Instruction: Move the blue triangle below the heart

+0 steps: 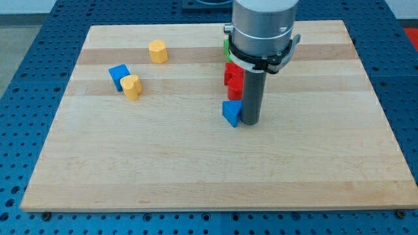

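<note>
The blue triangle point(231, 112) lies near the board's middle. My tip point(251, 122) rests on the board right against the triangle's right side. The yellow heart point(131, 86) lies at the view's left, touching a blue cube point(119, 76) at its upper left. The triangle is far to the right of the heart and slightly lower in the view.
Red blocks point(233, 78) stand just above the blue triangle, partly hidden by the rod. A green block point(226, 47) peeks out behind the arm's flange. A yellow hexagonal block point(157, 51) sits at the upper left. The wooden board point(196, 176) lies on a blue perforated table.
</note>
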`<control>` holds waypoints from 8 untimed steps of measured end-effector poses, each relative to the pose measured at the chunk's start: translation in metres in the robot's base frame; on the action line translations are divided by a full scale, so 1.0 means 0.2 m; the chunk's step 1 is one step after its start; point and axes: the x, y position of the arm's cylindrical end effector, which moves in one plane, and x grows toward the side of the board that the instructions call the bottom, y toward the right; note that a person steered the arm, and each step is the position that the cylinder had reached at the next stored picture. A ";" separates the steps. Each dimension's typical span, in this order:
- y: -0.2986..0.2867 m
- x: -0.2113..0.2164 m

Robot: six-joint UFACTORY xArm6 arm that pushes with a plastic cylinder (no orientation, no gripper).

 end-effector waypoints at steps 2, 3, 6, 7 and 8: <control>-0.01 -0.05; -0.05 -0.05; -0.23 -0.07; -0.27 -0.10; -0.35 -0.11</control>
